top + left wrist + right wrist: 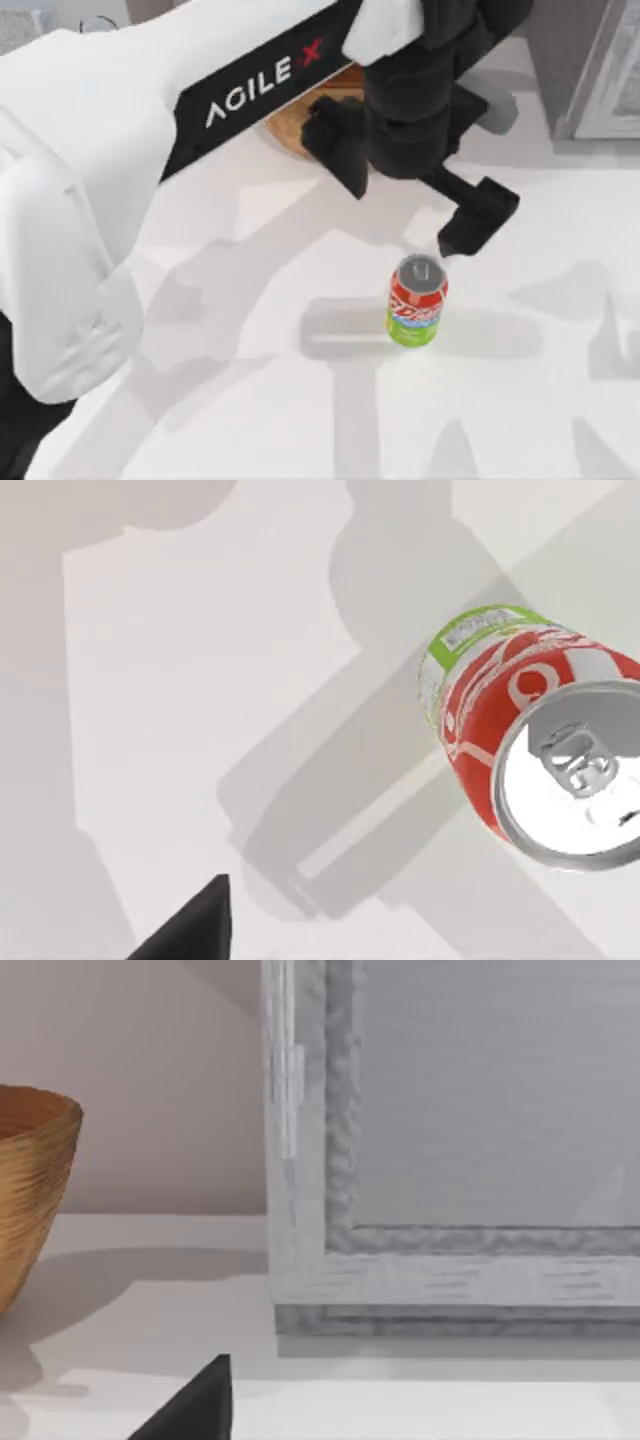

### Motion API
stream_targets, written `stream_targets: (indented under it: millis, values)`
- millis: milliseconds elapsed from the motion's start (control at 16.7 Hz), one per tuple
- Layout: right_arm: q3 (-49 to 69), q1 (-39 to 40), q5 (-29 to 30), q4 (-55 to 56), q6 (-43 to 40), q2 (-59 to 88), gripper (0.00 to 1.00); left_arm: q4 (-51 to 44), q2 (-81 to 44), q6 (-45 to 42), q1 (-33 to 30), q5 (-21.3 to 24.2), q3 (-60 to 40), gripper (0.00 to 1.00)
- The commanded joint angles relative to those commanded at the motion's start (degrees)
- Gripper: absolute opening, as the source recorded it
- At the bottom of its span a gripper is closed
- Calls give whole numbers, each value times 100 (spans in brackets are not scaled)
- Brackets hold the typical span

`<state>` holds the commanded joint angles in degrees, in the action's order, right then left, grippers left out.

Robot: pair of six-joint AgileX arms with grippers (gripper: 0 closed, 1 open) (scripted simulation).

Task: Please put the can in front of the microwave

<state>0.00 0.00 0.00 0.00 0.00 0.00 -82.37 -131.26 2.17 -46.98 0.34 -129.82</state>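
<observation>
Can (418, 300) stands upright on the table (250, 400), right of centre, free of any grip. From the top view's left, the left arm reaches across. A wooden bowl (290, 125) lies partly beneath it. The left gripper (405, 222) hangs just beside the can with jaws spread wide, evidently placed for a grasp not yet made. At the far right stands a grey appliance (600, 70); whether it is the microwave cannot be confirmed. The right gripper (190, 1412) sits idle facing that appliance, and whether it is clenched or released cannot be told.
</observation>
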Motion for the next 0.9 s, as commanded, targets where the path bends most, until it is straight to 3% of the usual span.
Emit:
stream_targets:
  millis: [300, 660, 900]
  values:
    - [0, 0, 0, 0, 0, 0, 100, -559, -923, 75, -278, 8, -860, 100]
    - [0, 0, 0, 0, 0, 0, 100, -535, -929, 69, -255, 9, -836, 100]
    - [0, 0, 0, 0, 0, 0, 100, 61, -847, 60, -263, 8, -169, 100]
